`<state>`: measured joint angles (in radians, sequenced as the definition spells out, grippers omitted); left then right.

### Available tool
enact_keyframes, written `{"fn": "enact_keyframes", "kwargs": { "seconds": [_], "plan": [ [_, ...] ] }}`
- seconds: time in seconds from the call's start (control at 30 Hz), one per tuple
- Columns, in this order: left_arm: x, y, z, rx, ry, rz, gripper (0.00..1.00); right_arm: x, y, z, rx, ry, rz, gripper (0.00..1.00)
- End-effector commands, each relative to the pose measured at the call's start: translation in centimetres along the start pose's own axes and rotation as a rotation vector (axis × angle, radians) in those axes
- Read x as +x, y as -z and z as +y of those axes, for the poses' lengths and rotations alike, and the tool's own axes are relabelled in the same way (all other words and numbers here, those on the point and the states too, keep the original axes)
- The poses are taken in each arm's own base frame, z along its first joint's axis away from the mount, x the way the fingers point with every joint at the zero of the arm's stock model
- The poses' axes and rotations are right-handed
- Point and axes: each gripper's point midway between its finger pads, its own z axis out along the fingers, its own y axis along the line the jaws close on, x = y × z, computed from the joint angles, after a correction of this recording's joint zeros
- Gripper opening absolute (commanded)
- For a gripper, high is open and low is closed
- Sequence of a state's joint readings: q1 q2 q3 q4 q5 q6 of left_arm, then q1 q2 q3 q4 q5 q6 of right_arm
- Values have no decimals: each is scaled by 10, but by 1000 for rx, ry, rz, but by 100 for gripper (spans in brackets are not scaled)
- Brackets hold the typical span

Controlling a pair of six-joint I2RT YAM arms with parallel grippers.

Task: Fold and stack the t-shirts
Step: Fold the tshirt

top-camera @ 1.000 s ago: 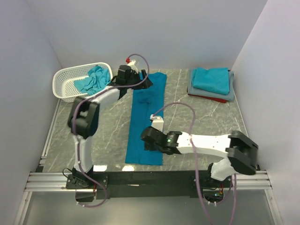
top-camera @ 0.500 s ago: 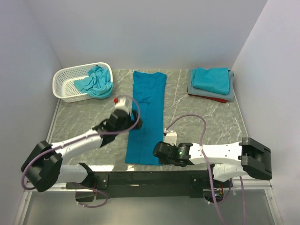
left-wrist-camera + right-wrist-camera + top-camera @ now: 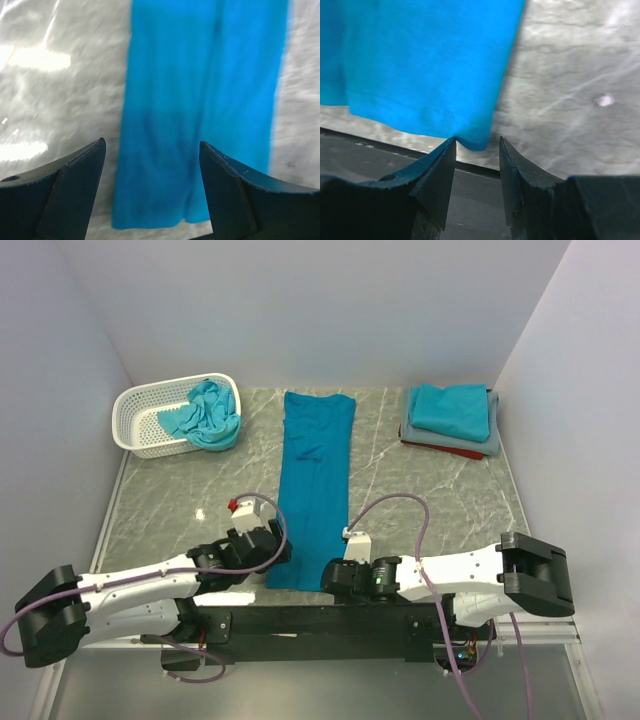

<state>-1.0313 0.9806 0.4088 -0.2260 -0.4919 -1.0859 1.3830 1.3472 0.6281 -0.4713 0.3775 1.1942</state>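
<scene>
A long teal t-shirt [image 3: 316,480], folded into a narrow strip, lies down the middle of the table, its hem [image 3: 160,212] at the near edge. My left gripper [image 3: 279,551] hovers at the hem's left side, open wide; in the left wrist view the hem shows between the spread fingers [image 3: 75,185] with nothing held. My right gripper [image 3: 333,580] is at the hem's right corner. Its jaws are open with a narrow gap, and the shirt corner [image 3: 476,141] lies just at the tips. A stack of folded t-shirts [image 3: 452,412], teal over grey over red, sits at the back right.
A white lattice basket [image 3: 140,410] at the back left holds crumpled turquoise t-shirts [image 3: 207,412]. The black front rail [image 3: 470,210] runs just below the table's near edge, under the right gripper. Walls close in the table on three sides.
The left arm has swung from the shirt's far end back to its near hem. The right gripper has slid toward the near edge to the hem's right corner, its jaws slightly narrower.
</scene>
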Motion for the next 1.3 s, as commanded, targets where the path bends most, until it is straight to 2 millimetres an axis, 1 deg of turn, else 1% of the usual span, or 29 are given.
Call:
{"fn": "enact_keyframes", "kwargs": {
  "seconds": [0.0, 0.03, 0.13, 0.3, 0.33, 0.37, 0.43, 0.47, 0.5, 0.63, 0.73, 0.97, 1.03, 1.27],
  "plan": [
    [17, -1, 23, -125, -6, 11, 81, -4, -3, -1, 28, -47, -32, 47],
    [14, 0, 23, -140, -9, -7, 81, -3, -4, -2, 31, -51, -34, 46],
    [23, -1, 30, -184, -38, 10, 80, -4, -5, -4, 32, -65, -41, 45],
    [32, 3, 26, -143, -18, 35, 77, -7, -1, -10, 38, -83, -58, 44],
    [34, 4, 29, -143, -14, 38, 77, -8, 0, -11, 42, -85, -65, 44],
    [34, 6, 28, -131, -1, 37, 75, -8, 0, -12, 41, -84, -65, 44],
    [36, 7, 33, -132, 3, 43, 72, -10, 2, -12, 34, -91, -74, 44],
    [36, 8, 31, -120, 11, 43, 71, -10, 2, -13, 33, -93, -75, 44],
    [39, 9, 30, -111, 11, 59, 67, -11, 2, -13, 31, -94, -78, 44],
    [49, 14, 42, -139, 15, 80, 58, -12, 3, -11, 25, -98, -83, 44],
    [55, 16, 42, -130, 15, 102, 52, -14, 2, -7, 10, -104, -88, 44],
    [67, 22, 43, -117, 27, 130, 49, -18, 3, -2, 2, -111, -100, 44],
    [70, 24, 42, -111, 27, 135, 46, -20, 4, -1, -7, -119, -106, 44],
    [78, 26, 44, -123, 25, 149, 41, -22, 7, 4, -42, -131, -116, 44]
  ]
}}
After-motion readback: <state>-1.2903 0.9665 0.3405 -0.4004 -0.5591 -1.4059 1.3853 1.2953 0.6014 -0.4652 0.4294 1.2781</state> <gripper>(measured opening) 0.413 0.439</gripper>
